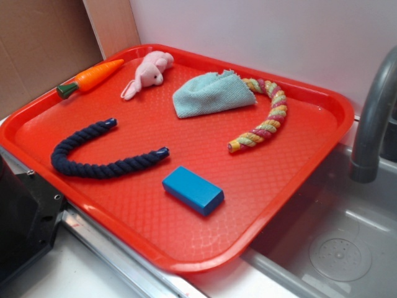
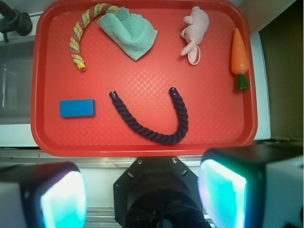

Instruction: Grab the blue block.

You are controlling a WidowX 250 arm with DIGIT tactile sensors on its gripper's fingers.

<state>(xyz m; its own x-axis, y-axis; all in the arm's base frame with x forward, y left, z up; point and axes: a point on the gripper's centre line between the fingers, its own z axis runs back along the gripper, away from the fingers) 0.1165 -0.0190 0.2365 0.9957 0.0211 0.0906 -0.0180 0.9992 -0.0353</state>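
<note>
Surface: red tray (image 1: 298, 186) with a dimpled floor and raised rim, set beside a grey sink (image 1: 347, 242); the rim overhangs the basin edge.
Surroundings: pale wall behind the tray, brown cardboard panel (image 1: 37, 49) at the far left corner, grey faucet (image 1: 372, 118) rising at the right in the exterior view.
Block: blue block (image 1: 193, 190) lies flat on the tray floor near the front rim, apart from everything else; in the wrist view it sits at lower left (image 2: 77, 108).
Navy rope: dark rope (image 1: 99, 161) curved in a U, nearest neighbour of the block, not touching it.
Cloth: teal cloth (image 1: 211, 93) crumpled near the back rim, one edge lying over the striped rope.
Striped rope: yellow, pink and green rope (image 1: 267, 118) curved beside the cloth.
Rabbit: pink plush rabbit (image 1: 149, 73) near the back rim.
Carrot: orange toy carrot (image 1: 90, 77) with green stem, at the far corner.
End effector: end effector (image 2: 142, 194) hangs high over the tray's near edge, fingers (image 2: 61, 199) spread wide, holding nothing, well apart from the block.
Obstructions: nothing lies on or against the block.
</note>
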